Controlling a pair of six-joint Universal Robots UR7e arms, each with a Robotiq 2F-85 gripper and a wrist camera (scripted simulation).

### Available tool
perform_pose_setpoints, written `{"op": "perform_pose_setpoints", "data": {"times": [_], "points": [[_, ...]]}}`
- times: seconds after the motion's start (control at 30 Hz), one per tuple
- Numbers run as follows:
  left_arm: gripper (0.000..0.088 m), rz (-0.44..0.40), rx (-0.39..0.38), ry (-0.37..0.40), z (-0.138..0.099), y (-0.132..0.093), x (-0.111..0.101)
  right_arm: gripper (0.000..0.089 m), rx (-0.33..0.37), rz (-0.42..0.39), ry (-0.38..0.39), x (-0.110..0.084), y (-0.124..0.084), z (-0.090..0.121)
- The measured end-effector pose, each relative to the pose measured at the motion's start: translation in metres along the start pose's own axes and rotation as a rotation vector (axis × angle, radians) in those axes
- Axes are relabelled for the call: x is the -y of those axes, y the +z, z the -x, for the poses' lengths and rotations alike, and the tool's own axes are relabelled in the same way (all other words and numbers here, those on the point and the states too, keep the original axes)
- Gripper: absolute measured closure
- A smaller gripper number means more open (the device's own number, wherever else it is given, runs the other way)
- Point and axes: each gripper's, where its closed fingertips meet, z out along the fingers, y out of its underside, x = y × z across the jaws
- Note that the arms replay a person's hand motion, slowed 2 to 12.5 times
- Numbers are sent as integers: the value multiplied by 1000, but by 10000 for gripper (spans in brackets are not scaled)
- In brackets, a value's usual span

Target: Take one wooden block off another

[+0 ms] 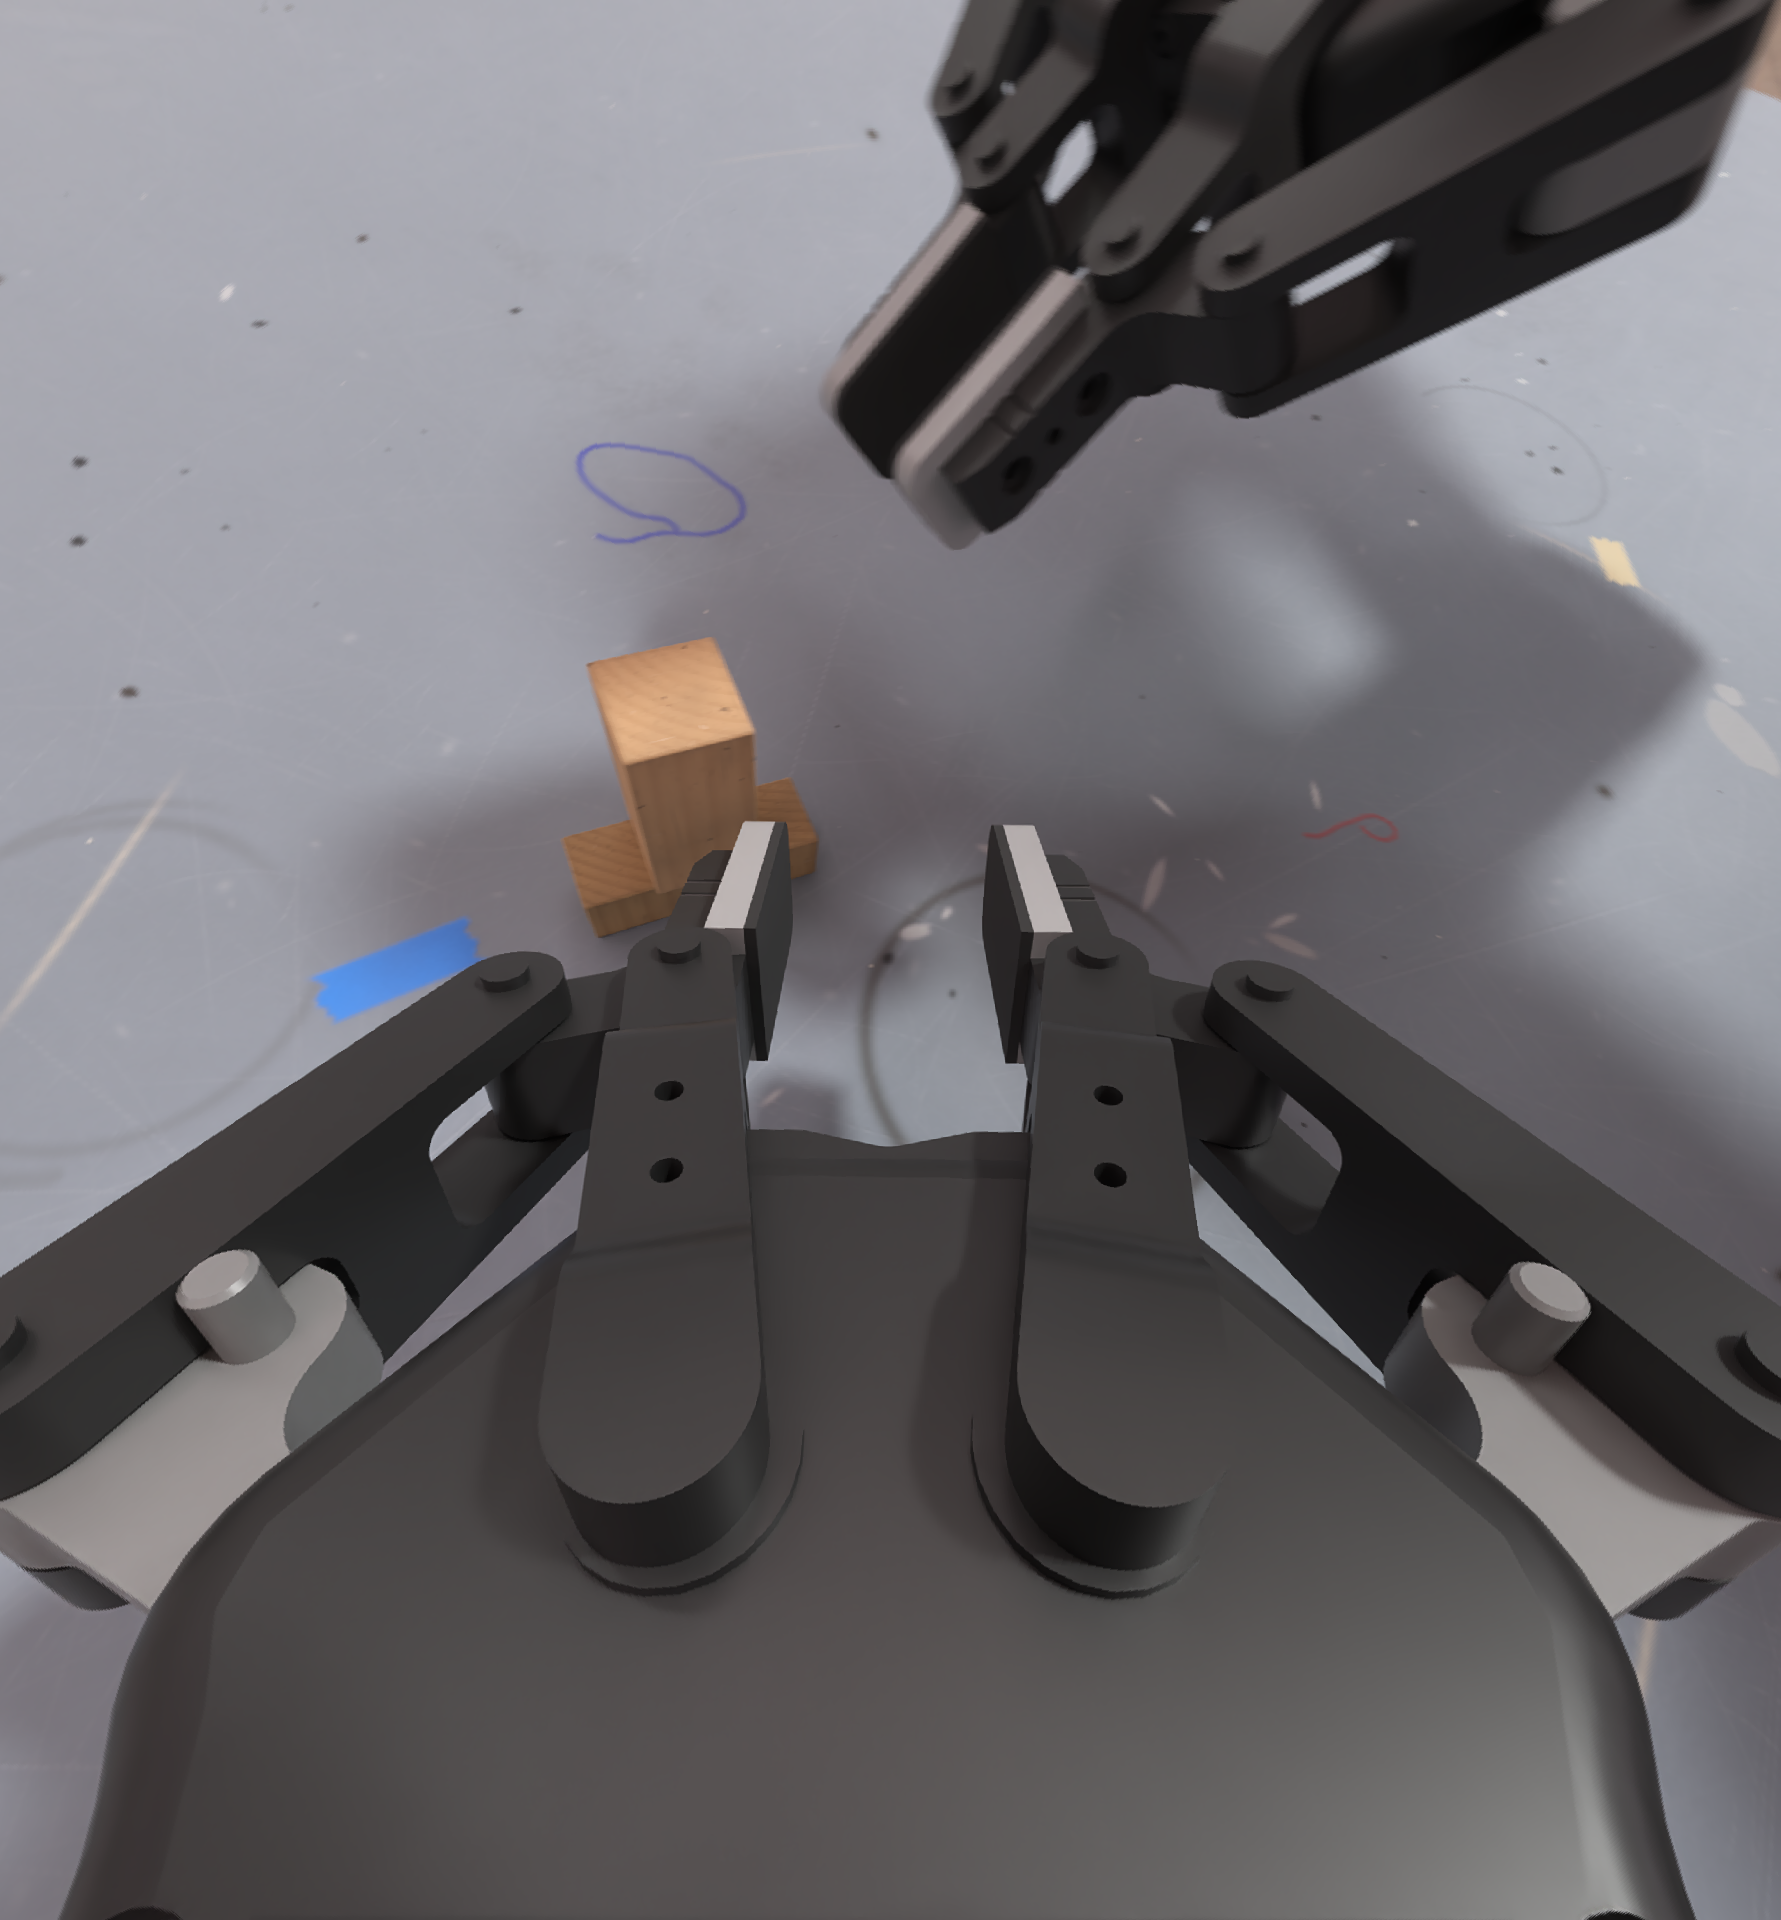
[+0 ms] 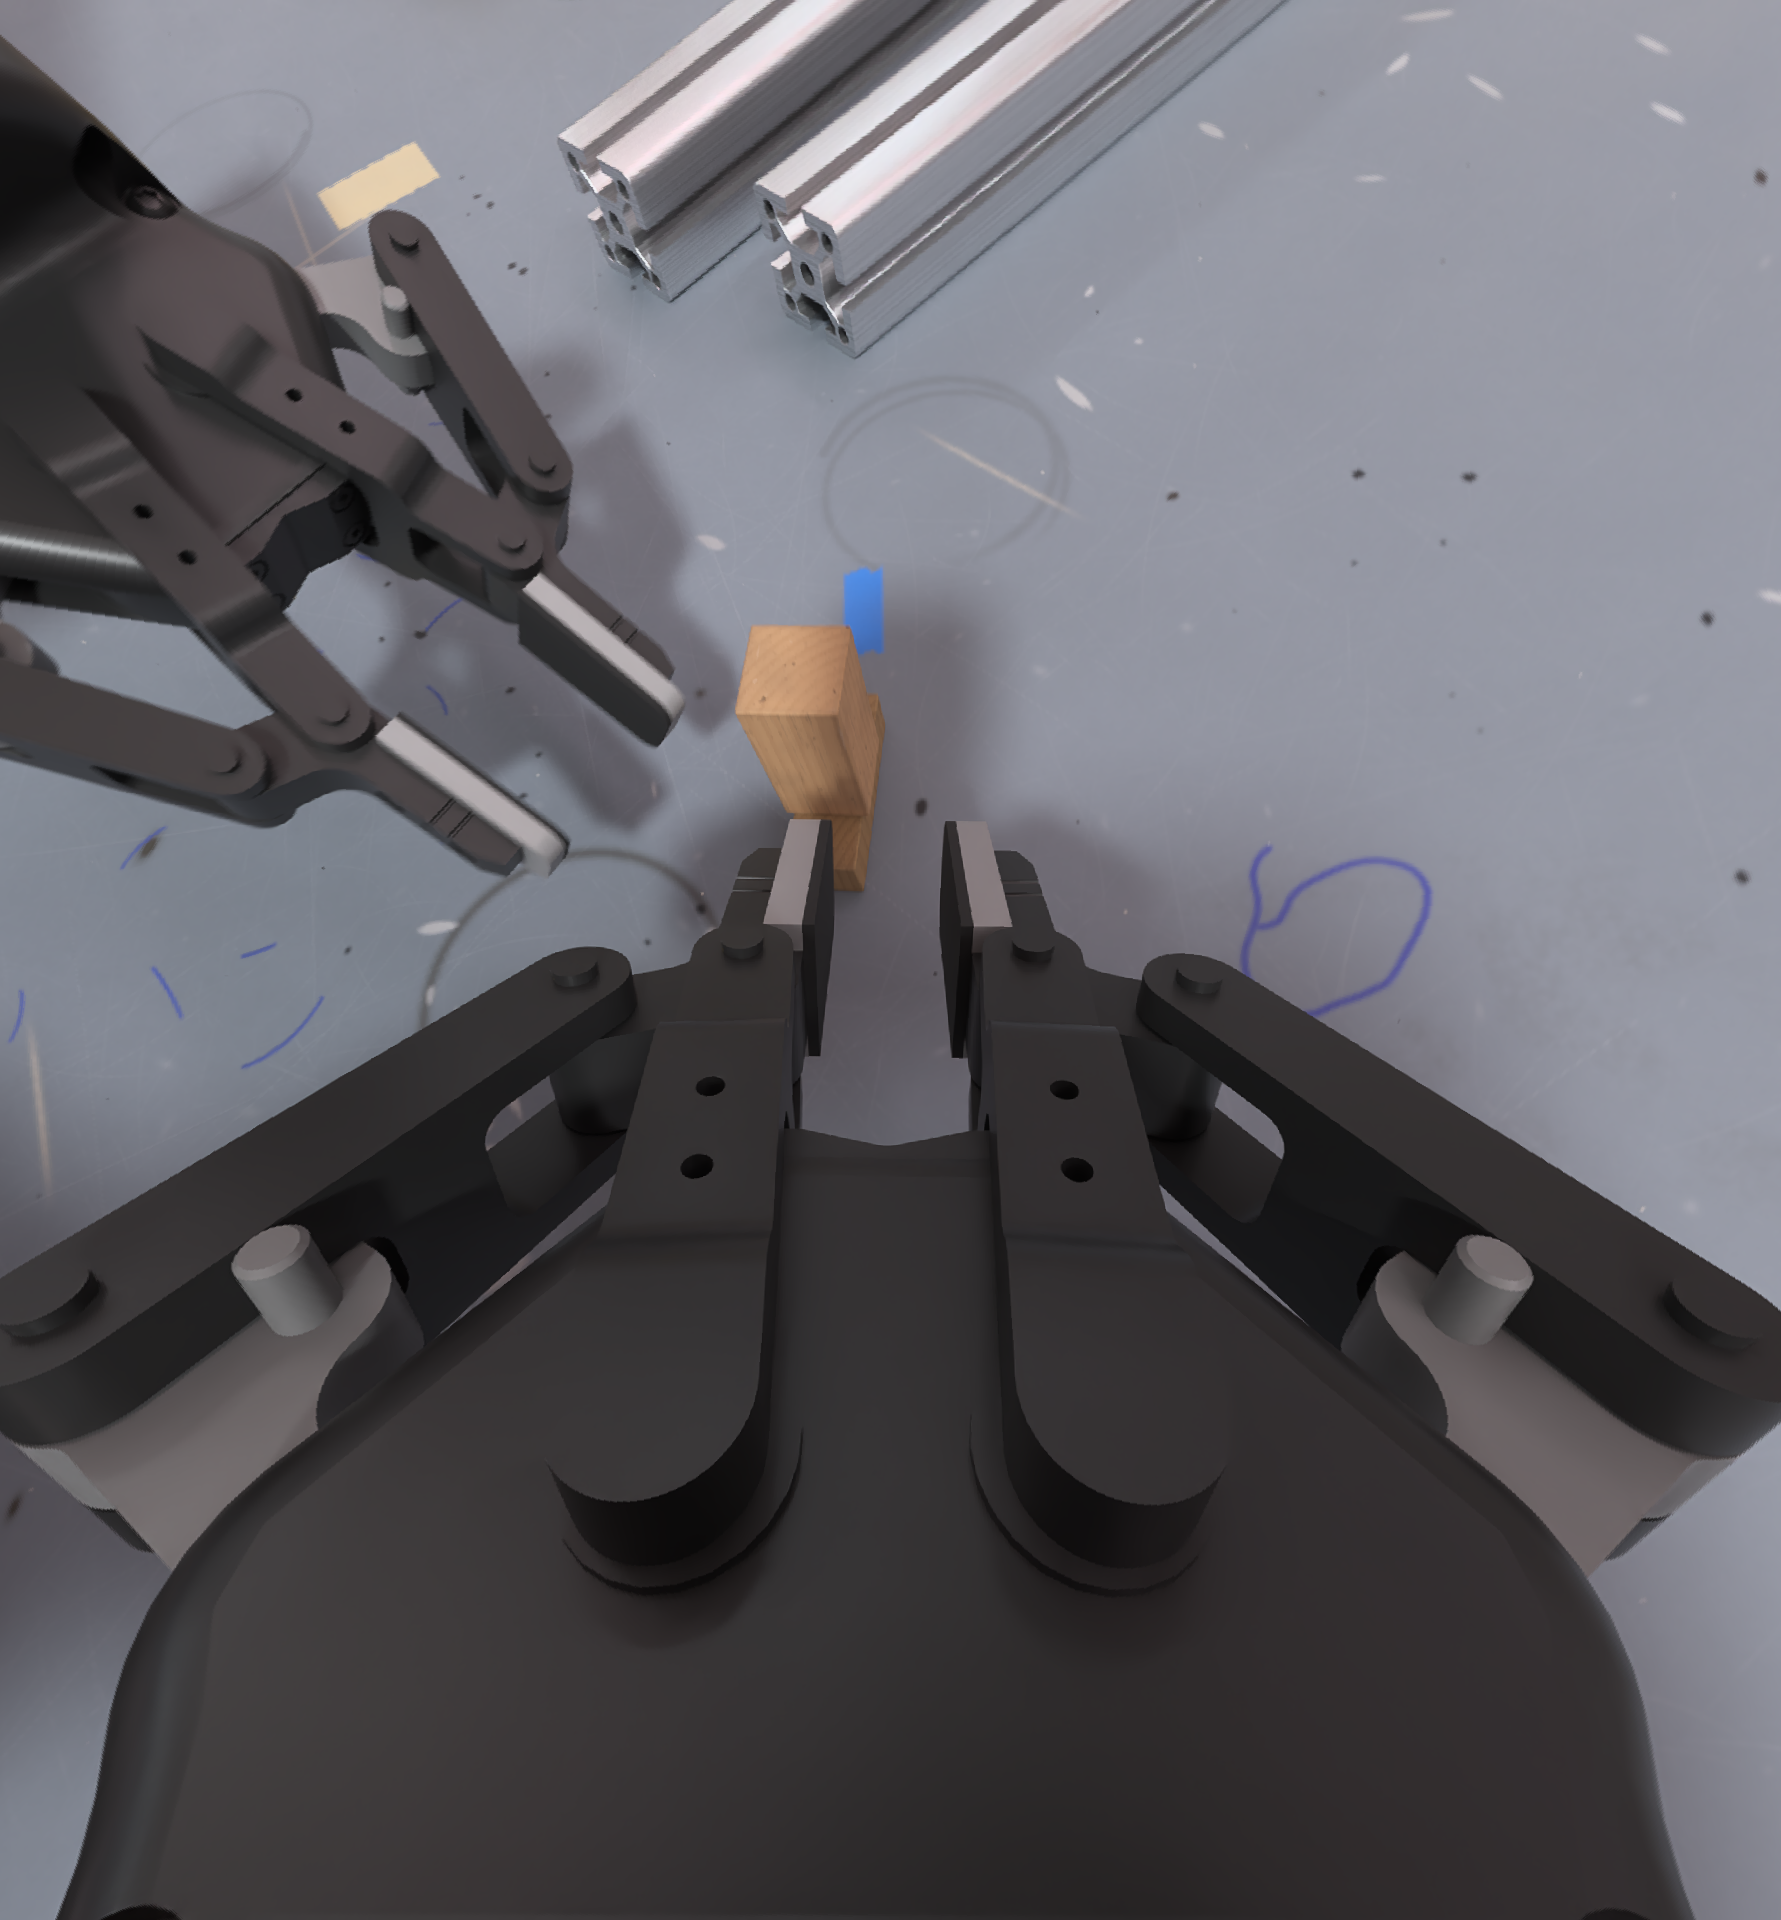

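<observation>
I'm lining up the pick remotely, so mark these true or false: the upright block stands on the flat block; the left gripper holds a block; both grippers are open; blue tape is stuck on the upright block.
1. The upright block stands on the flat block: true.
2. The left gripper holds a block: false, it is empty and clear of both.
3. Both grippers are open: true, including the right gripper.
4. Blue tape is stuck on the upright block: false, it lies on the table.

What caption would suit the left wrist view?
Open left gripper hovers near an upright wooden block standing on a flat wooden block, right gripper above.
</observation>
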Motion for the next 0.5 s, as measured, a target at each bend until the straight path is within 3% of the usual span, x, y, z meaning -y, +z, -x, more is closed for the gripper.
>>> {"op": "perform_pose_setpoints", "data": {"times": [0.13,0.37,0.5], "points": [[552,-19,-5,25,-7,-8,2,677,1,28,-37,9,4,-1],[557,-50,24,23,-4,-24,2,612,90,111,63,21,17,14],[566,-61,24,12,-1,-30,1,569,95,147,79,29,24,21]]}}
